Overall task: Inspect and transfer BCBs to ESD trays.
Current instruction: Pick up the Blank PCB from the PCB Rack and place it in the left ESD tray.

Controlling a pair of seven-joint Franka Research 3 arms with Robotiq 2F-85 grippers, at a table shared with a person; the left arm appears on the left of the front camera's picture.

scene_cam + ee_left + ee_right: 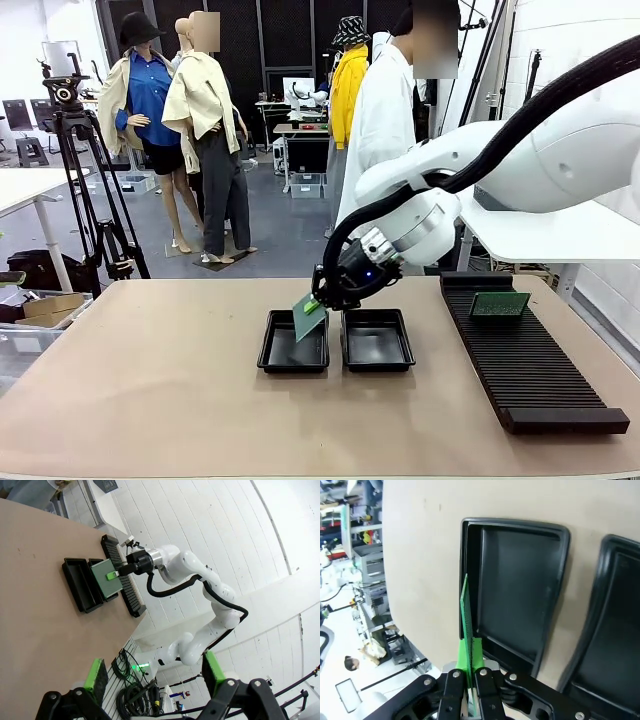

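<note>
Right pincer (319, 299) holds a BCB (308, 319) slanted downward over an ESD tray (292, 368).

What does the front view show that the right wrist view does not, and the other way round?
Front view alone: the rack with a second board standing at its far end, and a person in white beyond the table. Right wrist view alone: the held board edge-on, pinched between the right gripper's green pads. Both: that board at the left tray, and the right tray beside it.
</note>
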